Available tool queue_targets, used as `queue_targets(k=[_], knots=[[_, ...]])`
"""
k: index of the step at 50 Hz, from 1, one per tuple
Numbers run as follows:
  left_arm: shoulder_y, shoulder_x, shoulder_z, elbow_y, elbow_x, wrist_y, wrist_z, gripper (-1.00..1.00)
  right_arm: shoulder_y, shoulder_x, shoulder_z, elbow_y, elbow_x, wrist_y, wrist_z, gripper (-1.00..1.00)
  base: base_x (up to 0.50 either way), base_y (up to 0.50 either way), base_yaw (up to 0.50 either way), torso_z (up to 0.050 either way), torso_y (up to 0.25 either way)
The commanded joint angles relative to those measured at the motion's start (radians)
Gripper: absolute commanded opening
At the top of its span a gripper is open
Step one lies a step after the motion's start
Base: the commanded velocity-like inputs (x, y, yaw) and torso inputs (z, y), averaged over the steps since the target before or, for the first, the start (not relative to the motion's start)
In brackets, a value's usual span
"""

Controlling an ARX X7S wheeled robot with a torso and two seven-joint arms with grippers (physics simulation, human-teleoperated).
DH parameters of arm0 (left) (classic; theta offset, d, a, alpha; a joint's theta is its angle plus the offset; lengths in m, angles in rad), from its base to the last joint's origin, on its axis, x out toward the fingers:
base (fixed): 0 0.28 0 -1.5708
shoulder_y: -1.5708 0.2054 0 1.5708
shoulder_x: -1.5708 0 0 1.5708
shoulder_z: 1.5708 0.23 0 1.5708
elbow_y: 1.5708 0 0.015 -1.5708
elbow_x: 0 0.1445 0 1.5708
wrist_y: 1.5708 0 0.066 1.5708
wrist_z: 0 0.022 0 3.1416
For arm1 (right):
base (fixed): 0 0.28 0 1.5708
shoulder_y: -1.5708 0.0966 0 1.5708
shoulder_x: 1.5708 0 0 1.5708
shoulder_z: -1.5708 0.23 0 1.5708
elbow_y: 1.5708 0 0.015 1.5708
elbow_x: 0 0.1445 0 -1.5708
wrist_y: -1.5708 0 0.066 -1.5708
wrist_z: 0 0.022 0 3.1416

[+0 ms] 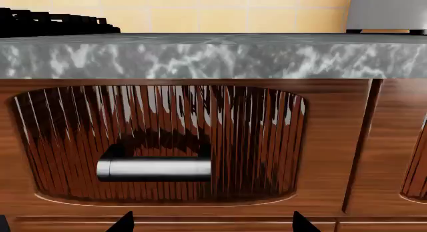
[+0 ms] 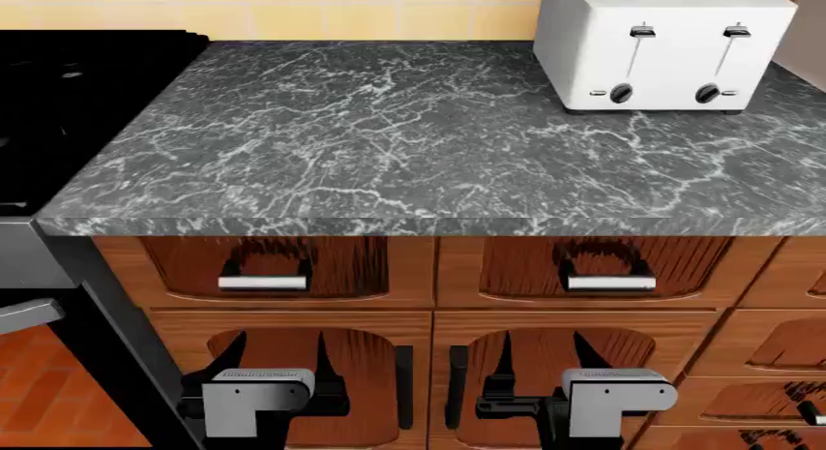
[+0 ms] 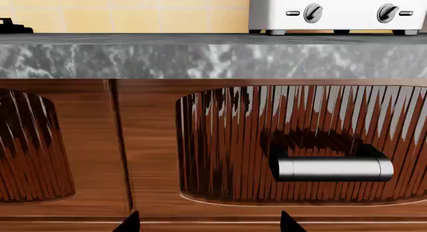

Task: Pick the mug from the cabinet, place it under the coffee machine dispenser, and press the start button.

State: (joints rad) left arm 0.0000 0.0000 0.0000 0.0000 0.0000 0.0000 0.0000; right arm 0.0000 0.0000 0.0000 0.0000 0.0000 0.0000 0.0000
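No readable lettering; white toaster (image 2: 663, 45) far right on counter (image 2: 387, 140); left tool (image 1: 208, 223) and right tool (image 3: 208, 222) spread apart, empty, facing drawer fronts.

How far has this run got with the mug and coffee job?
Nothing looks done. No mug or coffee machine shows in any view; the marble counter carries only the white toaster. Both grippers, left and right, hang empty in front of the shut lower cabinet doors, below the drawers. Finding, fetching, placing the mug and pressing start all remain.
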Motion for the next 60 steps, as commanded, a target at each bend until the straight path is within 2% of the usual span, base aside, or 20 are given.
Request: queue_targets(k=[1,13,28,38,60], knots=[[0.002,-0.016,0.019,0.007,-0.023,-0.004,-0.011,1.00,0.003,0.015,-0.021,0.014,0.003,-0.020,0.030,1.00,0.00,0.00,0.00,0.050,0.061],[0.019,-0.053,0.074,0.031,-0.065,-0.015,-0.020,1.00,0.005,0.047,-0.052,0.042,0.106,-0.057,0.023,1.00,0.00,0.00,0.00,0.050,0.058],[0.020,-0.070,0.095,0.040,-0.091,-0.008,-0.043,1.00,0.006,0.074,-0.076,0.028,0.146,-0.047,0.036,1.00,0.00,0.01,0.00,0.043,0.052],[0.014,-0.078,0.103,0.034,-0.116,-0.022,-0.059,1.00,0.006,0.093,-0.116,0.025,0.074,-0.047,0.084,1.00,0.00,0.50,0.00,0.000,0.000],[0.006,-0.094,0.138,-0.005,-0.113,-0.003,-0.105,1.00,0.005,0.114,-0.149,0.028,0.082,-0.053,0.115,1.00,0.00,0.50,0.00,0.000,0.000]])
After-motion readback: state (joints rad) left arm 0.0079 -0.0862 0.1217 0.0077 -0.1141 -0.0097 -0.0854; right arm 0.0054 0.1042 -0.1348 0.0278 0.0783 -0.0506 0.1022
